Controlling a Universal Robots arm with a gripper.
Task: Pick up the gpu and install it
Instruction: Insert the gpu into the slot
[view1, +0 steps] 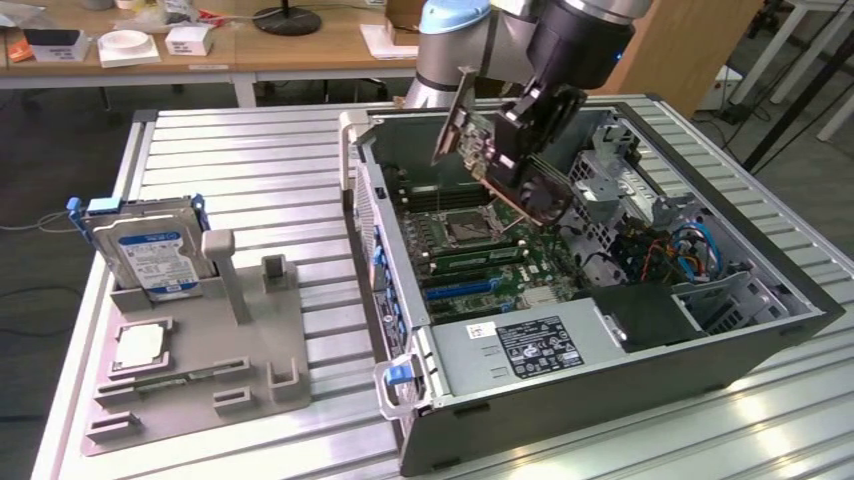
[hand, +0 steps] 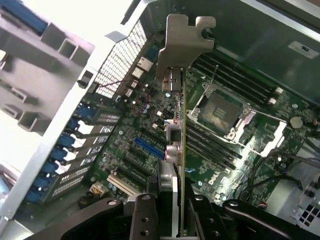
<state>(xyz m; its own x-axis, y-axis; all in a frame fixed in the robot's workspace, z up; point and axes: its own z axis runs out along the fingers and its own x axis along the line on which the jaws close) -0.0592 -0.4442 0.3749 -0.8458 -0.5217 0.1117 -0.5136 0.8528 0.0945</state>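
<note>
My gripper (view1: 523, 135) is shut on the gpu (view1: 487, 150), a thin dark green card with a metal bracket. The card hangs tilted in the air above the open computer case (view1: 747, 330), over the motherboard (view1: 467, 250). In the wrist view the gpu (hand: 181, 145) is seen edge-on, running from between my fingers (hand: 142, 215) up to its metal bracket (hand: 186, 37). It is clear of the board. Below it lie the expansion slots, one of them blue (hand: 150, 147), and the CPU socket (hand: 220, 112) sits beside the card's line.
A grey parts fixture (view1: 200, 385) stands on the slatted table at the exterior view's left, holding a hard drive with a blue-white label (view1: 150, 255) and a processor chip (view1: 140, 345). Inside the case are the power supply (view1: 534, 345), cables (view1: 681, 250) and drive cages (view1: 627, 180).
</note>
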